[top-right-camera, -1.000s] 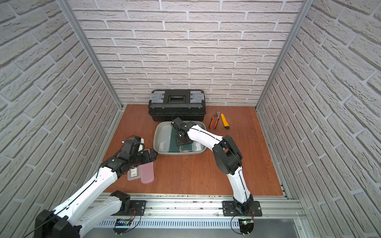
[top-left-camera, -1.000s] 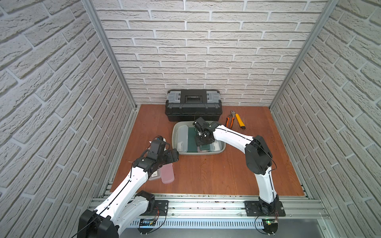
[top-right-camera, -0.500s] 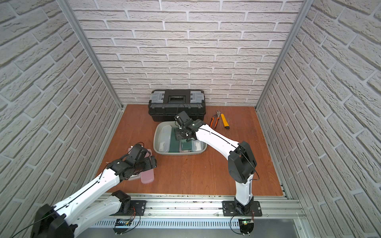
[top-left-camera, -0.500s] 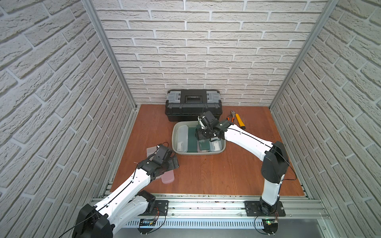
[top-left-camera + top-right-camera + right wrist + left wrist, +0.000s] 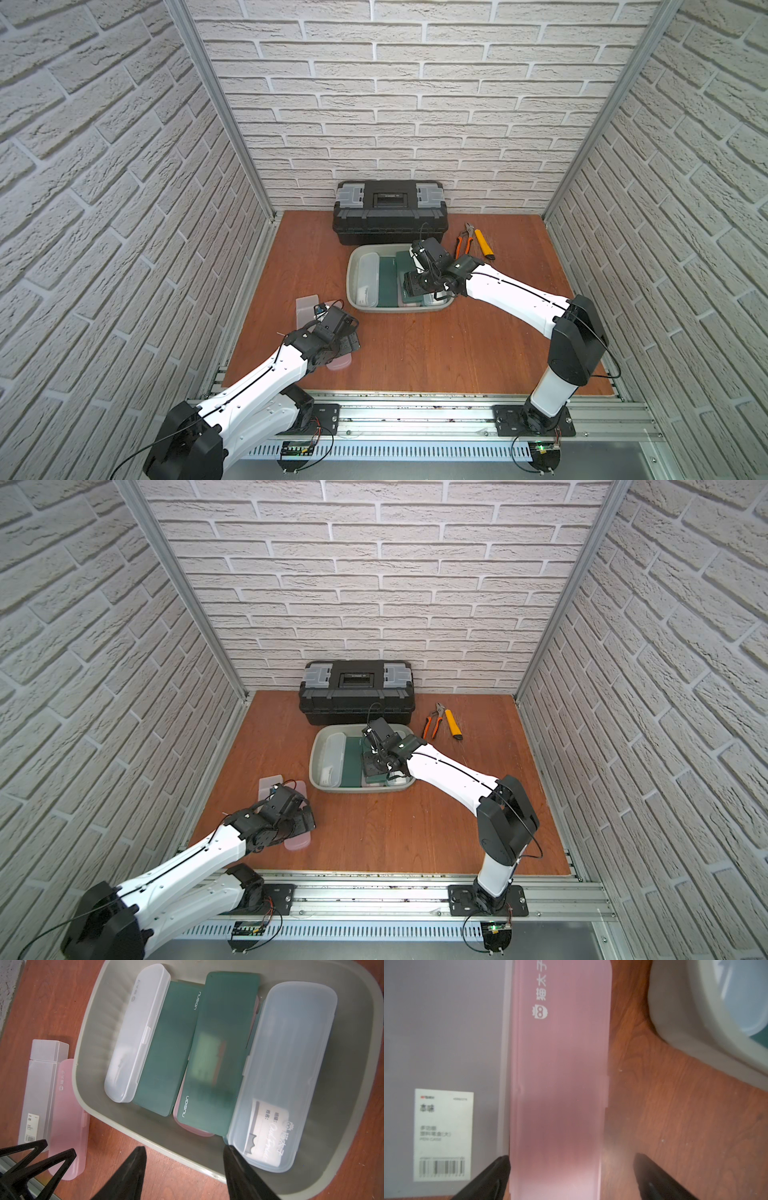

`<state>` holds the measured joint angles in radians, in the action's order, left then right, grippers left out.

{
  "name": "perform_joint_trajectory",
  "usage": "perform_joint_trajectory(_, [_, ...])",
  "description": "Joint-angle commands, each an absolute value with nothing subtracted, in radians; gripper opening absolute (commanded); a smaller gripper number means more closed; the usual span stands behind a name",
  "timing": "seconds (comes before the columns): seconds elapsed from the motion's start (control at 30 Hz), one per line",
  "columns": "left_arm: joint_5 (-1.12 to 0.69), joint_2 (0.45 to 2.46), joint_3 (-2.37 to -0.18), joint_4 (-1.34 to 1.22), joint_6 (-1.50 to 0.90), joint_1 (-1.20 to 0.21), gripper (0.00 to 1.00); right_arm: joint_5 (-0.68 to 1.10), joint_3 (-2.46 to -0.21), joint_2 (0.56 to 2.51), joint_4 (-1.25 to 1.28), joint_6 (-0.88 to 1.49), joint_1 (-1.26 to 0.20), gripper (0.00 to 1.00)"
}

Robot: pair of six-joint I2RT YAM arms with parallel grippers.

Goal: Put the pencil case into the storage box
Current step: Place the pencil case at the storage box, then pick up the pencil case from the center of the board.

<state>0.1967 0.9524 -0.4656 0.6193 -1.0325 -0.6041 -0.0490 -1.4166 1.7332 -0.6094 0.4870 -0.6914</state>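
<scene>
1. Plainly, the left gripper [image 5: 571, 1156] stands wide open and holds nothing. Its two black fingers [image 5: 496, 1176] straddle one end of the pink pencil case [image 5: 560, 1064], which lies flat on the wooden table [image 5: 675, 1126] between the jaws. One finger is just beside the case's edge; the other stands apart from it.
2. Outside the nearer jaw, a frosted grey pen case [image 5: 444, 1032] with a barcode label lies alongside the pink one, touching it.
3. Outside the other jaw, past a strip of bare table, sits the storage box [image 5: 353, 1084]. The pink pencil case is not in it.
4. The right gripper [image 5: 184, 1148] hangs over the box, jaws partly apart with nothing between them.
5. Ahead of those jaws, inside the box, lie a frosted white case [image 5: 135, 1032], a dark green case [image 5: 166, 1053], a second dark green case [image 5: 218, 1053] and a large clear case [image 5: 291, 1064], side by side.
6. Beyond the box stands a black toolbox [image 5: 390, 212]. To the right of the right jaws, orange-handled pliers [image 5: 464, 241] and a yellow utility knife [image 5: 484, 245] lie on the table.
</scene>
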Motion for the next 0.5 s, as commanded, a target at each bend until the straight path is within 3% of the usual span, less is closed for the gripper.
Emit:
perform_joint_trajectory(0.0, [0.218,1.003,-0.456,0.584,-1.048,-0.619,0.98,-0.062,-1.409,1.682,-0.574,0.503,-0.702,0.64])
perform_joint_trajectory(0.47, [0.289,1.124,-0.527,0.519,-1.072,-0.747,0.98,-0.064,-1.382,1.649,-0.578,0.491,-0.705,0.65])
